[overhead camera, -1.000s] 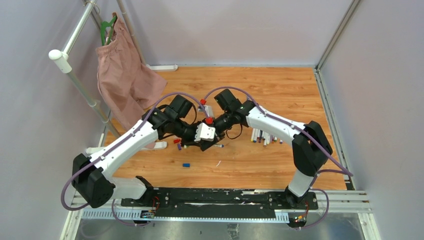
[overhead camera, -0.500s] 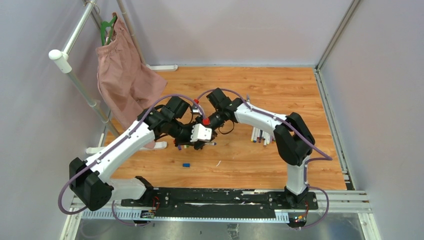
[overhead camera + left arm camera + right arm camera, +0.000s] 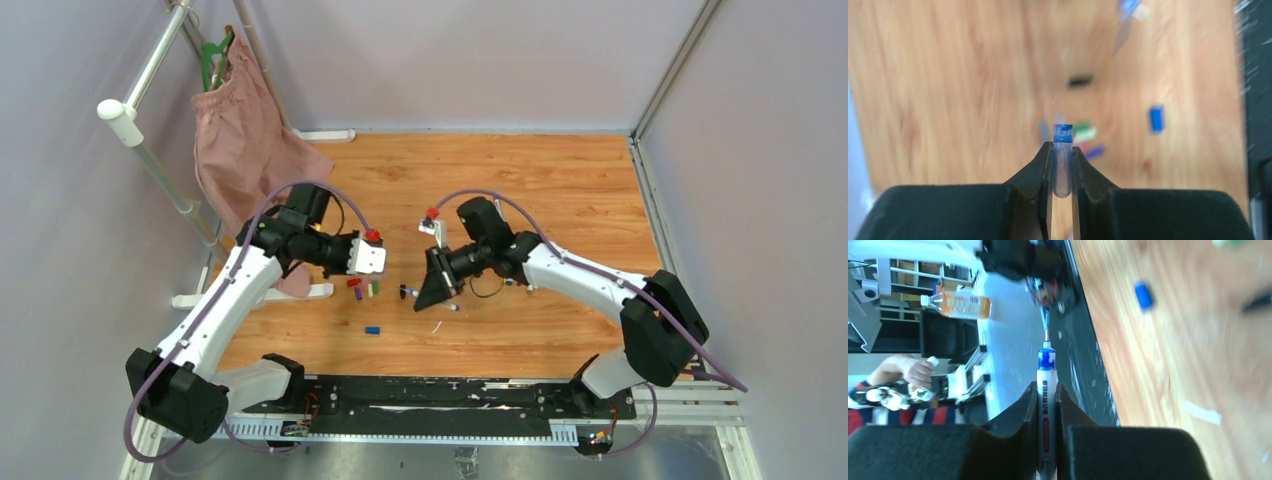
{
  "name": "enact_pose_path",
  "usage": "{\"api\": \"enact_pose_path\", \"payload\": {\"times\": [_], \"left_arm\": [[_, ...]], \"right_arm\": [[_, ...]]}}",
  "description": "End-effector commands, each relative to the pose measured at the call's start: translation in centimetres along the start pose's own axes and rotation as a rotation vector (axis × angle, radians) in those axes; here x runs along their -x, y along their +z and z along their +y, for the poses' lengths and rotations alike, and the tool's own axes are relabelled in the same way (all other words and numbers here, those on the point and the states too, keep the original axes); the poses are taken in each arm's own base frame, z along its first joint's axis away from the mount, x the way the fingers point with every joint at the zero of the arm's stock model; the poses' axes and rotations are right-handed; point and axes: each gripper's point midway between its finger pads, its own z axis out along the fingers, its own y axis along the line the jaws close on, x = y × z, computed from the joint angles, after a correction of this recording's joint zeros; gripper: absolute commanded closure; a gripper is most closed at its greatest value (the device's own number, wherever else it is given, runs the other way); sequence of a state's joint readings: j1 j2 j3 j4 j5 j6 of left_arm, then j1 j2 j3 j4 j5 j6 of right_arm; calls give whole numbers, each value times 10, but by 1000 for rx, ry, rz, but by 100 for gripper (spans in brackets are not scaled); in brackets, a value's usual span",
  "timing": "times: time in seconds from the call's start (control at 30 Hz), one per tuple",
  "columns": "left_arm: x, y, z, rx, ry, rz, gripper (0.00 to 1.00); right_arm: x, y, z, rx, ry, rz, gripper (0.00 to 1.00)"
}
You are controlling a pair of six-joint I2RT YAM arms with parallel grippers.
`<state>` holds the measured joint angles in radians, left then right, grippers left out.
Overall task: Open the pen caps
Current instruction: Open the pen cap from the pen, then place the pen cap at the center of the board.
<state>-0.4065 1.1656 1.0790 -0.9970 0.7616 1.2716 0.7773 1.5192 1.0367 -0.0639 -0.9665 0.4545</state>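
Two grips: left end effector [image 3: 1062, 150] clenched on pen cap [image 3: 1063, 162], right end effector [image 3: 1046, 386] clenched on uncapped pen [image 3: 1046, 360]

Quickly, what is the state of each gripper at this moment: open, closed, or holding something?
Left gripper: closed on a blue pen cap.
Right gripper: closed on an uncapped blue pen.

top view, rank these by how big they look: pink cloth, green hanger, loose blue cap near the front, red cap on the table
1. pink cloth, by far the largest
2. green hanger, only partly showing above the cloth
3. loose blue cap and red cap: both tiny and about alike, so not ranked against each other
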Motion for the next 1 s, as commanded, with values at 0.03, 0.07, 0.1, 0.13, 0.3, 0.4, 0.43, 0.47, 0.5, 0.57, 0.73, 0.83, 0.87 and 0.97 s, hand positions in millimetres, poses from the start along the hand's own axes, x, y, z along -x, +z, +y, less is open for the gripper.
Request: {"api": "enact_pose_path", "payload": {"times": [0.03,0.07,0.1,0.13,0.3,0.4,0.43,0.47,0.5,0.57,0.73,0.83,0.87,0.97], "left_arm": [[-53,-43,23,137,-14,362,100],[-51,-38,22,130,8,372,100],[-52,-35,24,141,26,390,100],[-54,-34,29,160,32,408,100],[-60,-25,34,171,-4,408,100],[-66,-18,36,194,6,404,100],[-69,-15,39,212,4,403,100],[-71,-12,43,230,-1,397,100],[-73,-6,46,234,-16,388,100],[-73,6,52,226,-63,360,100],[-86,42,52,145,-181,329,100],[-105,62,49,115,-214,348,100],[-112,67,48,114,-221,358,100],[-125,78,44,97,-255,381,99]], "right_arm": [[-86,-26,-16,-50,335,188,100],[-81,-29,-13,-44,319,176,100],[-80,-31,-10,-31,312,179,100],[-80,-33,-8,-33,313,194,100],[-67,-42,-10,-60,284,173,100],[-60,-51,-19,-104,266,148,100],[-59,-56,-25,-127,265,141,100],[-59,-62,-34,-171,271,135,100],[-58,-70,-46,-231,279,122,100],[-56,-89,-75,-371,320,71,100],[-48,-139,-126,-716,361,-102,100],[-43,-168,-147,-910,348,-173,100],[-41,-175,-153,-956,349,-195,100],[-34,-187,-172,-1060,360,-257,100]]}}
